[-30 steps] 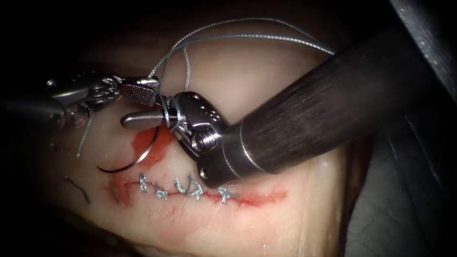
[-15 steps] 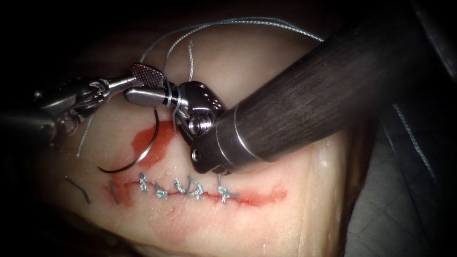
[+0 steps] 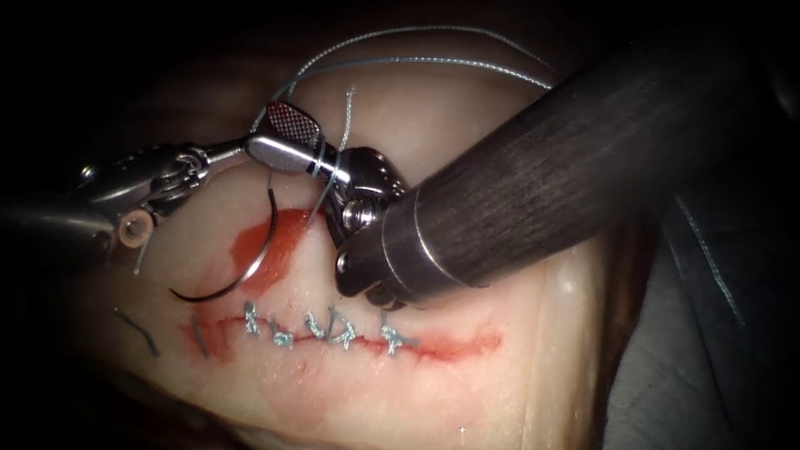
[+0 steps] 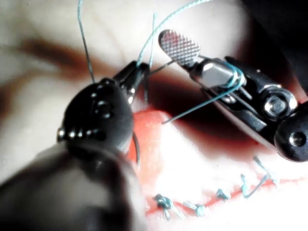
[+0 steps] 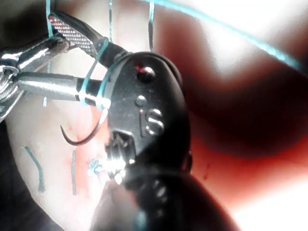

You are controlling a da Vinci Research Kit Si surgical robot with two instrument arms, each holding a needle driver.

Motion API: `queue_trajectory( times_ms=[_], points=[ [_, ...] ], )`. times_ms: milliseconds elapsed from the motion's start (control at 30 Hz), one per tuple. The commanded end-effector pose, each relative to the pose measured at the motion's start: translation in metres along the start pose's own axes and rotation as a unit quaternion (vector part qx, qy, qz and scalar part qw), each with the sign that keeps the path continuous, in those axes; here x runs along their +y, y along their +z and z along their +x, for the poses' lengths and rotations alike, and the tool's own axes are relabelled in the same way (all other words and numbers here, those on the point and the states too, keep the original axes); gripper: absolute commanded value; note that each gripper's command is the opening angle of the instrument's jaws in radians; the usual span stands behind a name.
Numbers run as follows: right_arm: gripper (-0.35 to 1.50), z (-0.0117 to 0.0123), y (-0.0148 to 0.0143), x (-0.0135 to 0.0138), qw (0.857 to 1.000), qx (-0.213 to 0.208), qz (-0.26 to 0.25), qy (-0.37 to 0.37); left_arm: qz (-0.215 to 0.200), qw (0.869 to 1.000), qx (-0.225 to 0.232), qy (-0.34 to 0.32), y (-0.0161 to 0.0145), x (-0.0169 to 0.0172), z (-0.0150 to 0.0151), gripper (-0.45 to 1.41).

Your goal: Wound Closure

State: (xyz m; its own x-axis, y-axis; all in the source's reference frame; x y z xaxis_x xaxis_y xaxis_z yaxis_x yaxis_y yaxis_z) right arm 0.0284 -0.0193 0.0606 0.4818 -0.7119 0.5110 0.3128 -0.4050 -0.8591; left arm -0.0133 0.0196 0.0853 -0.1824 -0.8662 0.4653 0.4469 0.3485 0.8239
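Needle [image 3: 242, 267] lying free on the tissue [image 3: 467, 392] below both grippers, above the stitched cut [image 3: 333, 333], thread [image 3: 417, 60] wound around the right gripper [image 3: 287, 137] with jaws apart, left gripper [image 3: 229, 152] clamped on the thread beside it.

Right tool [image 3: 287, 140]: risen and shifted toward the picture's right over the last second, its open jaws now tipped upward, thread [image 3: 321, 162] wound around them throughout.
Left tool [image 3: 237, 152]: tip lifted alongside it, close to the right tool's open jaws.
Thread tail [image 3: 346, 117]: carried to the right, now standing above the right tool's wrist.
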Motion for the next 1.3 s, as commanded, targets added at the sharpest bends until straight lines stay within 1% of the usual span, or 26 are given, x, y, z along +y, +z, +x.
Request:
queue_trajectory(
  times_ms=[33, 67, 133, 267, 333, 400, 433, 467, 567, 600, 667, 767, 833, 867, 933, 967, 1100, 1133, 1200, 1267, 1300],
  points=[
    [0.76, 0.0012, 0.0004, 0.0001, 0.999, 0.008, 0.035, -0.004, -0.001, 1.000, 0.001, 0.000, 0.0006, 0.0001, 0.0003, -0.45],
    [0.78, 0.0013, 0.0003, 0.0002, 0.999, 0.007, 0.050, -0.004, -0.001, 1.000, 0.001, 0.000, 0.0005, 0.0001, 0.0003, -0.45],
    [0.78, 0.0014, 0.0003, 0.0003, 0.998, 0.005, 0.064, -0.002, -0.001, 1.000, 0.001, 0.000, 0.0005, 0.0000, 0.0003, -0.45],
    [0.79, 0.0014, 0.0002, 0.0007, 0.995, -0.011, 0.100, 0.010, -0.006, 1.000, 0.008, 0.001, 0.0003, 0.0000, 0.0003, -0.45],
    [0.79, 0.0013, 0.0001, 0.0008, 0.991, -0.022, 0.133, 0.018, -0.006, 1.000, 0.008, 0.001, 0.0001, 0.0000, 0.0004, -0.45],
    [0.76, 0.0015, 0.0001, 0.0008, 0.987, -0.023, 0.161, 0.020, -0.007, 1.000, 0.007, 0.001, 0.0001, -0.0001, 0.0005, -0.45],
    [0.73, 0.0016, 0.0002, 0.0008, 0.979, -0.018, 0.203, 0.018, -0.005, 1.000, 0.009, 0.001, 0.0000, -0.0003, 0.0006, -0.45],
    [0.71, 0.0016, 0.0002, 0.0008, 0.976, -0.014, 0.218, 0.016, -0.005, 1.000, 0.011, 0.001, -0.0001, -0.0005, 0.0007, -0.45],
    [0.52, 0.0020, 0.0002, 0.0010, 0.965, -0.009, 0.260, 0.014, -0.007, 1.000, 0.016, 0.002, -0.0002, -0.0008, 0.0011, -0.45],
    [0.49, 0.0022, 0.0002, 0.0011, 0.963, -0.010, 0.269, 0.016, -0.007, 1.000, 0.016, 0.002, -0.0002, -0.0008, 0.0012, -0.45],
    [0.42, 0.0026, 0.0002, 0.0013, 0.960, -0.014, 0.280, 0.020, -0.007, 1.000, 0.016, 0.003, -0.0003, -0.0009, 0.0013, -0.45],
    [0.26, 0.0034, 0.0002, 0.0016, 0.955, -0.016, 0.295, 0.024, -0.008, 1.000, 0.015, 0.002, -0.0003, -0.0010, 0.0013, -0.45],
    [0.09, 0.0035, 0.0004, 0.0018, 0.952, -0.008, 0.305, 0.018, -0.008, 1.000, 0.015, 0.002, -0.0003, -0.0011, 0.0014, -0.45],
    [0.07, 0.0035, 0.0005, 0.0019, 0.951, -0.007, 0.310, 0.017, -0.008, 1.000, 0.015, 0.002, -0.0002, -0.0012, 0.0014, -0.45],
    [0.07, 0.0036, 0.0008, 0.0020, 0.949, -0.008, 0.314, 0.018, -0.009, 1.000, 0.015, 0.002, -0.0001, -0.0013, 0.0015, -0.45],
    [0.14, 0.0036, 0.0009, 0.0020, 0.949, -0.008, 0.316, 0.019, -0.007, 1.000, 0.016, 0.002, 0.0000, -0.0015, 0.0015, -0.45],
    [0.14, 0.0036, 0.0010, 0.0020, 0.948, -0.007, 0.318, 0.018, -0.003, 1.000, 0.020, 0.010, 0.0002, -0.0018, 0.0017, -0.45],
    [0.21, 0.0036, 0.0011, 0.0020, 0.946, -0.007, 0.323, 0.017, -0.003, 1.000, 0.021, 0.013, 0.0003, -0.0019, 0.0018, -0.45],
    [0.27, 0.0037, 0.0012, 0.0020, 0.941, -0.007, 0.338, 0.018, -0.001, 1.000, 0.022, 0.019, 0.0005, -0.0021, 0.0018, -0.45],
    [0.34, 0.0038, 0.0012, 0.0019, 0.932, -0.011, 0.361, 0.023, 0.002, 0.999, 0.024, 0.030, 0.0007, -0.0024, 0.0019, -0.45],
    [0.42, 0.0038, 0.0012, 0.0017, 0.928, -0.004, 0.372, 0.015, 0.001, 0.999, 0.024, 0.045, 0.0008, -0.0026, 0.0020, -0.45]
  ],
)
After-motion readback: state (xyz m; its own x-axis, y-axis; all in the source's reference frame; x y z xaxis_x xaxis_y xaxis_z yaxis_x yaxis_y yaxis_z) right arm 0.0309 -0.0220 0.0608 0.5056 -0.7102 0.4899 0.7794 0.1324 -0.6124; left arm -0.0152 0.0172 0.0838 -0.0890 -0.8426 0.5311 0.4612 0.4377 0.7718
